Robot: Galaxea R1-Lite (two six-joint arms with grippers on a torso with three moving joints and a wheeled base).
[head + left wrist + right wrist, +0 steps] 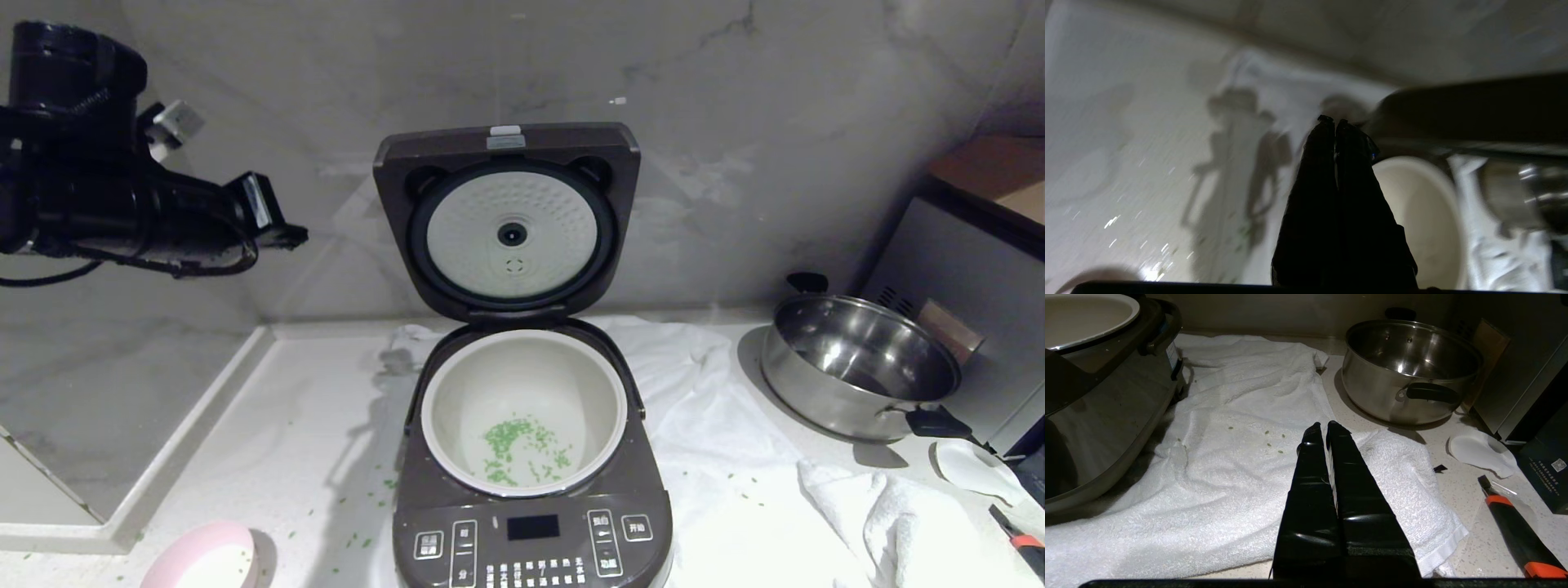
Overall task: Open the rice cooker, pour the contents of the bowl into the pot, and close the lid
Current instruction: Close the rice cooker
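The dark brown-grey rice cooker (531,535) stands in the middle with its lid (508,220) raised upright against the wall. Chopped green contents (522,449) lie on the bottom of the white pot (457,392). The pale pink bowl (208,559) sits on the counter at the front left, apart from any gripper. My left gripper (294,235) hangs high at the left of the lid, shut and holding nothing; in the left wrist view the left gripper (1333,120) points past the pot (1425,212). My right gripper (1322,426) is shut over the white towel (1229,465).
A steel pan (861,367) with black handles stands at the right, a grey box appliance (971,286) behind it. The towel (718,425) spreads under and right of the cooker. Green bits are scattered on the counter. An orange-and-black utility knife (1519,526) lies at the right edge.
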